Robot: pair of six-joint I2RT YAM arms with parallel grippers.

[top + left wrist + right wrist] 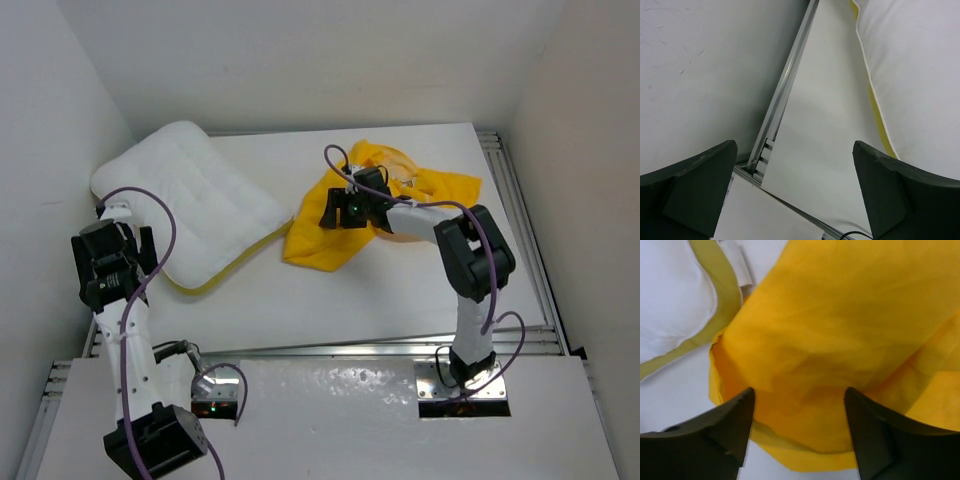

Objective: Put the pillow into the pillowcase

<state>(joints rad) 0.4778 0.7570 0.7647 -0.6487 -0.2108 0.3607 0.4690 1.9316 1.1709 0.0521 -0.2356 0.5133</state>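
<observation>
The white puffy pillow (pixel 195 200) lies at the table's back left, with a yellow band along its near edge (pixel 215 280). To its right the crumpled yellow pillowcase (pixel 440 190) is spread on the table. My right gripper (pixel 328 212) hovers over the pillowcase's left part, open. In the right wrist view yellow pillowcase fabric (pixel 840 325) fills the space beyond the spread jaws of the right gripper (pixel 799 395), with the pillow (pixel 670 305) at upper left. My left gripper (pixel 118 225) stands wide open at the pillow's left near corner. In its wrist view, nothing lies inside the left gripper (pixel 795 150), and the pillow (pixel 920 75) is on the right.
White walls close in the table on the left (pixel 705 75), back and right. An aluminium rail (pixel 785 85) runs along the table's left edge, and another rail (pixel 520 230) along the right edge. A small white label (pixel 740 267) sticks out at the pillow's yellow band.
</observation>
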